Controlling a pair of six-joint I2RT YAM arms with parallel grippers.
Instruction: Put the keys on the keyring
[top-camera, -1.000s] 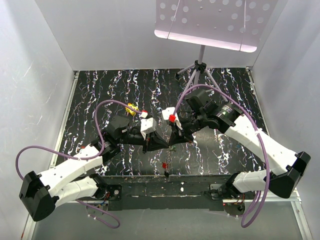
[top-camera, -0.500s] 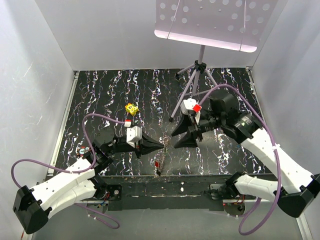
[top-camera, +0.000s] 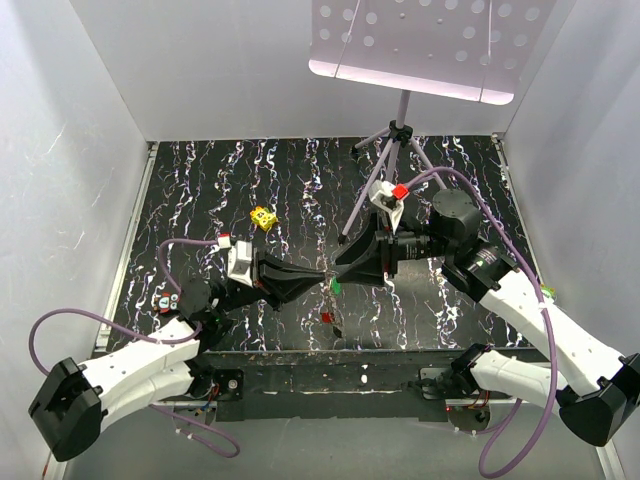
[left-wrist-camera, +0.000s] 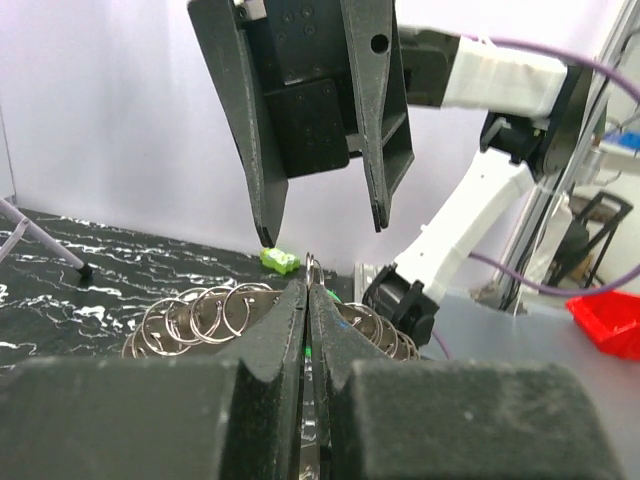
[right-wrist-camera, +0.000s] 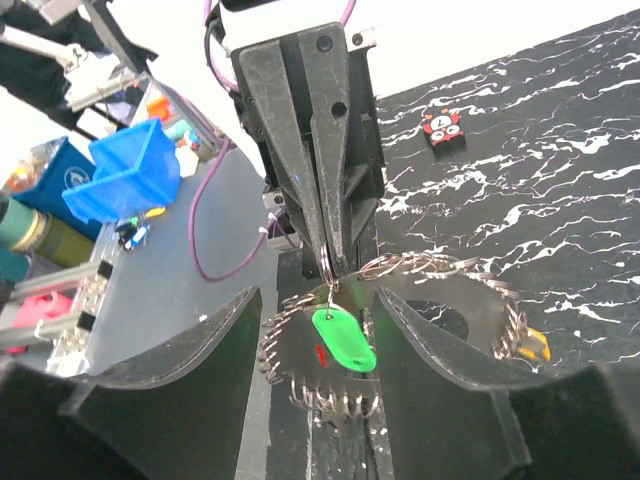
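Note:
My left gripper (top-camera: 322, 276) is shut on the thin silvery keyring (right-wrist-camera: 327, 266), whose top edge pokes out above the pinched fingertips (left-wrist-camera: 313, 262). A green-headed key (right-wrist-camera: 343, 338) hangs from that keyring, showing as a green speck (top-camera: 335, 286) from above. My right gripper (right-wrist-camera: 318, 295) faces the left one tip to tip, open, its fingers either side of the green key without touching it; from the left wrist it hangs just above (left-wrist-camera: 320, 228). A red key (top-camera: 326, 318) lies lower, near the table's front edge. The yellow spotted block peeks out beside the dark disc.
A dark disc (right-wrist-camera: 440, 300) rimmed with several spare wire rings (left-wrist-camera: 200, 315) sits under both grippers. The yellow spotted block (top-camera: 263, 217) lies behind the left arm. The grey tripod stand (top-camera: 400, 135) carries a perforated plate at the back. A metal rail (top-camera: 400, 360) runs along the front.
The right gripper has opened and risen. The left gripper stayed shut and rose; the green key now hangs below it.

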